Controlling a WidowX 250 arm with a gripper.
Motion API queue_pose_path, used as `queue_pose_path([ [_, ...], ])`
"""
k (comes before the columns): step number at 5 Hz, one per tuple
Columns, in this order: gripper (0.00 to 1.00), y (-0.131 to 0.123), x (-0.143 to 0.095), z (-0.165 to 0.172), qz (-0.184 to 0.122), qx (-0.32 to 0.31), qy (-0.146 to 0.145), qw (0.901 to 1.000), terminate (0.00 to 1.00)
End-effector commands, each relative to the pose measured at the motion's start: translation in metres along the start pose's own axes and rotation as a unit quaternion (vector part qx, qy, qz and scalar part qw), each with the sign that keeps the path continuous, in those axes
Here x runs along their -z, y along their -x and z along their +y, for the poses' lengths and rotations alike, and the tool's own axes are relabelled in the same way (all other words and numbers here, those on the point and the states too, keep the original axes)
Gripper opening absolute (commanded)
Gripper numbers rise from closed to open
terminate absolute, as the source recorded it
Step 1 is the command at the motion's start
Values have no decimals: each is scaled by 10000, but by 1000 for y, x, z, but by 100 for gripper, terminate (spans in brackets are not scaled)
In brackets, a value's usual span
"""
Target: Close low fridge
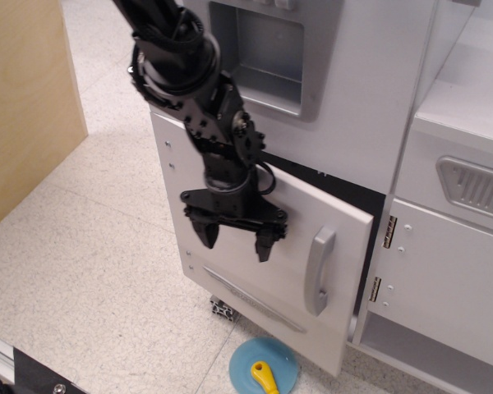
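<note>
The low fridge door (pixel 255 283) is a flat white panel with a grey vertical bar handle (pixel 319 271). It stands almost shut, with only a narrow dark gap (pixel 364 246) left at its right edge and top. My black gripper (pixel 234 238) is open, fingers spread and pointing down, and it lies against the door's outer face, left of the handle. It holds nothing. The inside of the fridge is hidden behind the door.
Above the door is the white panel with the grey recessed dispenser (pixel 263 53). To the right is a white cabinet door with metal hinges (pixel 389 232) and a grey vent (pixel 476 187). A blue plate (pixel 264 368) with a yellow piece lies on the floor below. A wooden board (pixel 25 98) stands at the left.
</note>
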State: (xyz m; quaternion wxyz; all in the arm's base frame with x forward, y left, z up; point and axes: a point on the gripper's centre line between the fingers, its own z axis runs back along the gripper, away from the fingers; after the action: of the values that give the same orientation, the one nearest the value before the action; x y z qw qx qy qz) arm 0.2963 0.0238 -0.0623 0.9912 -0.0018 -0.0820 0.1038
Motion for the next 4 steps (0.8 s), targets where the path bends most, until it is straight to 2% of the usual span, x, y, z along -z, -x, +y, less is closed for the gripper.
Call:
queue_pose_path([
  [1,100,-28,-5,-5,-579,-267,5,9980,0],
  [2,100,-34,-2,-7,-801,-317,-32,9963,0],
  [3,100,-30,-6,-5,-710,-294,13,9970,0],
  [4,100,-13,-19,2,-601,-157,82,9980,0],
])
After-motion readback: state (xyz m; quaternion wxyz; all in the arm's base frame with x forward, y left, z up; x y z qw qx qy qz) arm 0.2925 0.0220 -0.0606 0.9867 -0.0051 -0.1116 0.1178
